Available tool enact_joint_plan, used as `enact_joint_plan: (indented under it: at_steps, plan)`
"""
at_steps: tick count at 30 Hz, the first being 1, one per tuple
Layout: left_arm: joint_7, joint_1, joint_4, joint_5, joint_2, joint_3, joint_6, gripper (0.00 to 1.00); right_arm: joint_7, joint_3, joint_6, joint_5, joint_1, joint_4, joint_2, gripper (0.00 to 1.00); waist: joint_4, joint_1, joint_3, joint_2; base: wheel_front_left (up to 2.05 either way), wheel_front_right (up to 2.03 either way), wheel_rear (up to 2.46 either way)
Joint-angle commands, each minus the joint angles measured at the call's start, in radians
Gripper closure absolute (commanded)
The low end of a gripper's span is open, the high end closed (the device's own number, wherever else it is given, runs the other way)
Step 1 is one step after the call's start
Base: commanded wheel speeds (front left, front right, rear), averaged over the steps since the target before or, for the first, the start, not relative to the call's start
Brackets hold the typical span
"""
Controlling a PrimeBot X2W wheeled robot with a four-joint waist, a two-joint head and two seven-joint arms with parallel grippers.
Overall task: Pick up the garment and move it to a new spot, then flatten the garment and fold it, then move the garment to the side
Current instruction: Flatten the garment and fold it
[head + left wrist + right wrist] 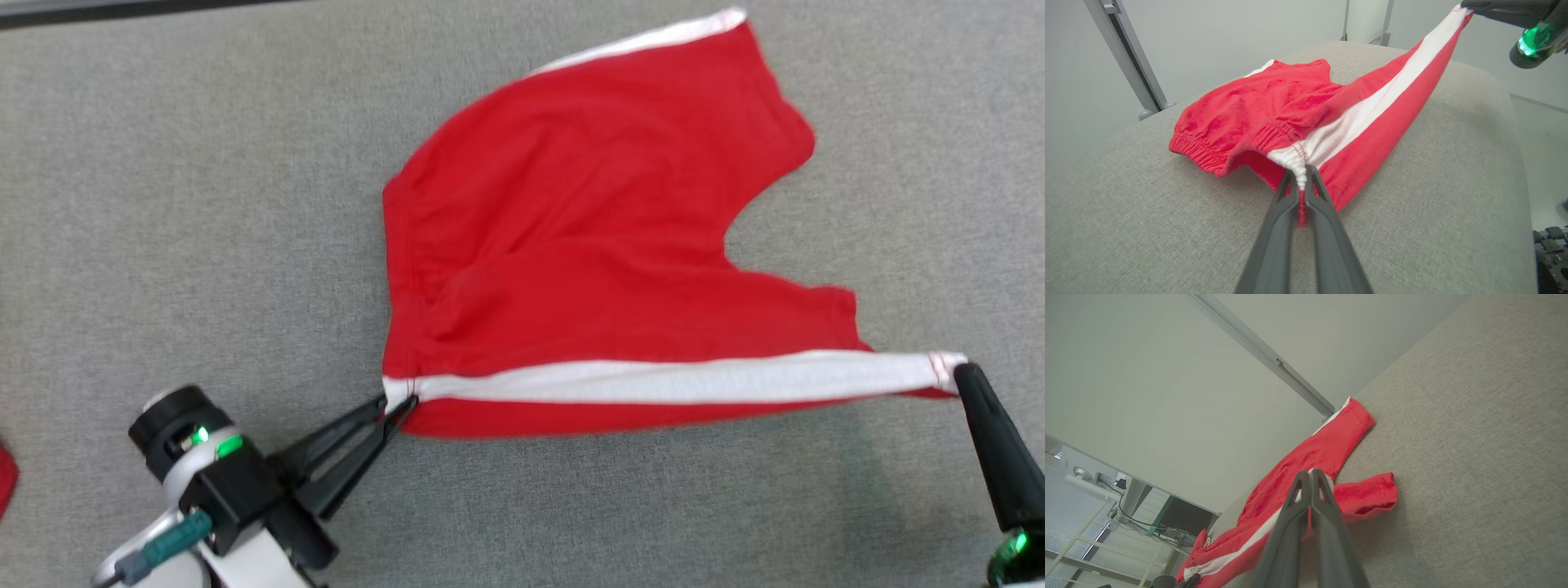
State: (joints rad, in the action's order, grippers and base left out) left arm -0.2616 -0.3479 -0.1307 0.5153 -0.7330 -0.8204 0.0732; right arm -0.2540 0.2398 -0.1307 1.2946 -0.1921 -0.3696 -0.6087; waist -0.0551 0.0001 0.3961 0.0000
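Closest in, at the lower left, my left gripper (400, 406) is pinched tight on the waistband corner of the red shorts (588, 229), right where the white side stripe (669, 378) begins. My right gripper (962, 374) is clamped the same way on the stripe's other end, at the leg hem. Between the two, the striped edge is stretched taut and raised off the grey padded tabletop (163, 204). The rest of the shorts, including the far leg and the elastic waistband (1200, 153), lies on that surface with some wrinkles near the middle. I judge this to be the flattening step, or the tail of the carry. Next I would need to lower both hands together under tension, so the near edge lands straight and the wrinkles pull out before any fold.
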Motion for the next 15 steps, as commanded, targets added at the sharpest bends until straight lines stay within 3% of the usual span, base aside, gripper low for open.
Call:
enact_joint_plan:
  at_steps: [1,7,10,15]
  plan:
    - [-0.005,0.021,-0.010,-0.010,-0.007,0.011,-0.005,1.00,0.006,-0.003,0.000,0.010,-0.021,-0.011,-0.017,1.00,0.003,-0.0001,-0.025,0.0000,0.00,0.00,0.00]
    - [-0.003,0.092,-0.037,-0.013,-0.024,0.008,0.004,1.00,-0.004,-0.075,0.000,0.024,-0.115,-0.056,-0.080,1.00,0.019,-0.0001,-0.059,0.0000,0.00,0.00,0.00]
    - [0.005,0.073,-0.034,0.022,0.002,0.003,0.015,1.00,-0.008,-0.142,0.000,-0.020,-0.106,-0.019,-0.078,1.00,0.025,-0.0001,-0.062,0.0000,0.00,0.00,0.00]
    - [0.025,0.002,-0.009,0.097,0.072,-0.015,0.041,1.00,0.017,-0.137,0.000,-0.072,0.014,0.053,-0.074,1.00,0.039,-0.0001,-0.049,0.0000,0.00,0.00,0.00]
